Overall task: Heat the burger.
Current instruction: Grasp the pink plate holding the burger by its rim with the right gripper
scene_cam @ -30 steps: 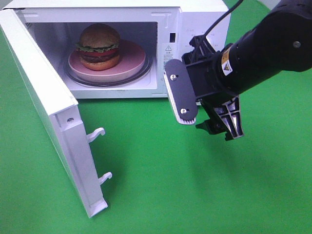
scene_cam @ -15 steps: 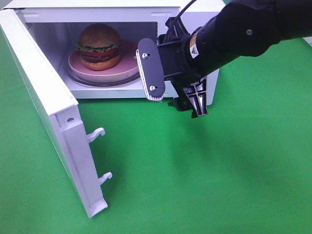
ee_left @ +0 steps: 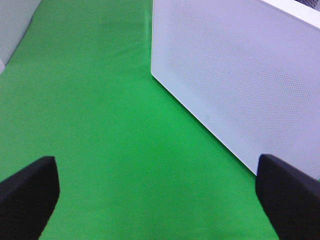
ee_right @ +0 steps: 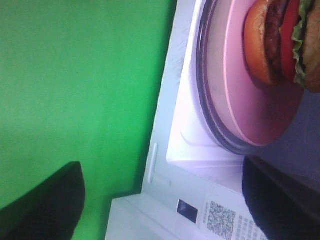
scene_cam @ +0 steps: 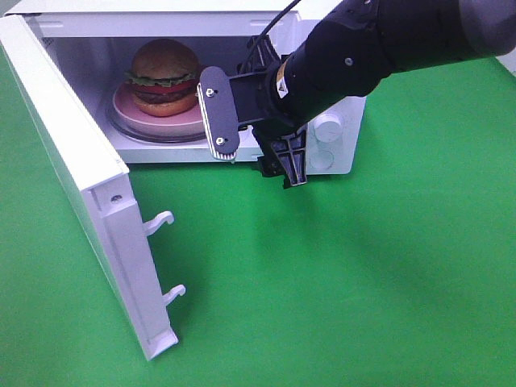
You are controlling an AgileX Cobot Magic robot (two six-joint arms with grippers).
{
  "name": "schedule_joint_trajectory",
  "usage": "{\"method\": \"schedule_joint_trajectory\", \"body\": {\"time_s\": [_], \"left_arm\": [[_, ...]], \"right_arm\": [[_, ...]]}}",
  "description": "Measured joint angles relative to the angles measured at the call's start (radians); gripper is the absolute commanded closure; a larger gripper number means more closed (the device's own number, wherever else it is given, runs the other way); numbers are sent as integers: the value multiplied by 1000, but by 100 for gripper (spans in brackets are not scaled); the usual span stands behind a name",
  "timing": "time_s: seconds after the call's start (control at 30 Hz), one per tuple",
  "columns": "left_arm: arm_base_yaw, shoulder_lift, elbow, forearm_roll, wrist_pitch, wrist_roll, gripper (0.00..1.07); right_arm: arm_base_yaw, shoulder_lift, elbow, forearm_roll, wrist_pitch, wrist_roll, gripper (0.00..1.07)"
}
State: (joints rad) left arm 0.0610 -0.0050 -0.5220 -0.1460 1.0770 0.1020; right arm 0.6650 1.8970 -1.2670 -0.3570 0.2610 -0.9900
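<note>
The burger (scene_cam: 164,76), with a golden bun, lettuce and a dark patty, sits on a pink plate (scene_cam: 216,103) on the glass turntable inside the open white microwave (scene_cam: 161,16). My right gripper (scene_cam: 258,167) is open and empty. It hangs just in front of the cavity's right edge, to the right of the burger and apart from it. The right wrist view shows the burger (ee_right: 280,40), the plate (ee_right: 250,95) and the gripper (ee_right: 160,200) with its jaws wide apart. My left gripper (ee_left: 160,200) is open and empty over green cloth, outside the high view.
The microwave door (scene_cam: 81,185) stands swung out to the left, with two latch hooks (scene_cam: 161,222) on its edge. Control knobs (scene_cam: 326,129) show behind my right arm. A white perforated panel (ee_left: 240,75) takes up the upper right of the left wrist view. Green cloth (scene_cam: 322,306) covers the table.
My right arm has swung left across the microwave's front, from beside the control panel to the cavity's right edge. The burger, plate and door have not moved.
</note>
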Motion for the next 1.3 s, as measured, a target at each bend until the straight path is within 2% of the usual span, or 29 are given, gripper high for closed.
{"method": "schedule_joint_trajectory", "body": {"time_s": [0.2,0.63,0.73,0.93,1.3], "left_arm": [[0,0,0,0,0,0,4],[0,0,0,0,0,0,4],[0,0,0,0,0,0,4],[0,0,0,0,0,0,4],[0,0,0,0,0,0,4]], "right_arm": [[10,44,-50,10,-16,0,25],[12,213,-234,37,-15,4,27],[12,221,-245,42,-14,4,27],[12,310,-366,75,33,4,29],[12,399,-497,117,63,4,31]]}}
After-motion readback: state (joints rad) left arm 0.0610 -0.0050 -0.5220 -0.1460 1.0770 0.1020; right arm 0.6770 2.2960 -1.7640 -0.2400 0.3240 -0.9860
